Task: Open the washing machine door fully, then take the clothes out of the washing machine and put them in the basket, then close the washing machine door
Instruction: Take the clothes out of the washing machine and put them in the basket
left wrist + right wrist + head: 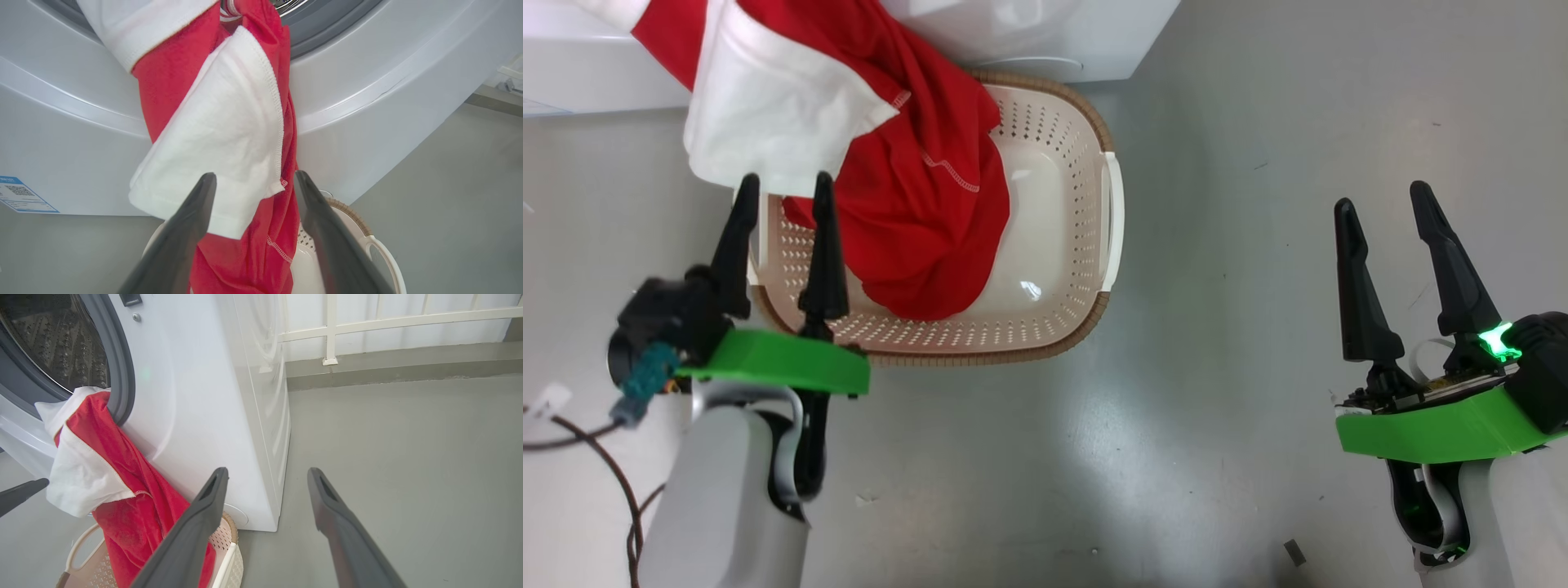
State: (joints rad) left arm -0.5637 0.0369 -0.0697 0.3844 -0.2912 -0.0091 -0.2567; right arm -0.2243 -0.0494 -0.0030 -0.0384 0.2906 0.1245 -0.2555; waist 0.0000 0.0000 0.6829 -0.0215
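- While the clothes (915, 163) hang half out of the washing machine (196, 396), the step in hand looks like unloading: the red and white garment trails from the drum (53, 339) mouth over the grey gasket (118, 375), and its lower end lies in the basket (1094, 310).
- In the head view, the basket stands on the floor (1217, 367) at 11 o'clock from the middle, tight against the machine's front.
- The left gripper (787, 181) sits at 8 o'clock, at the basket's near edge, jaws spread and holding nothing. In its wrist view, the white flap hangs between and just beyond the fingers; whether they touch it cannot be told.
- The right gripper (1382, 198) waits at 4 o'clock over bare floor, well apart from the basket, jaws also spread and empty.
- The next move likely calls for the left jaws to pinch the hanging cloth and draw its upper part clear of the gasket, then lower it all into the basket.
- Snagging at the gasket lip is the likely hindrance. Cloth left draped over the basket rim could also spill out.
- A dark cable (605, 457) trails on the floor at 8 o'clock beside the left forearm, and a white railing (367, 322) lines the wall beyond the machine.
- Closing the washing machine door comes last.
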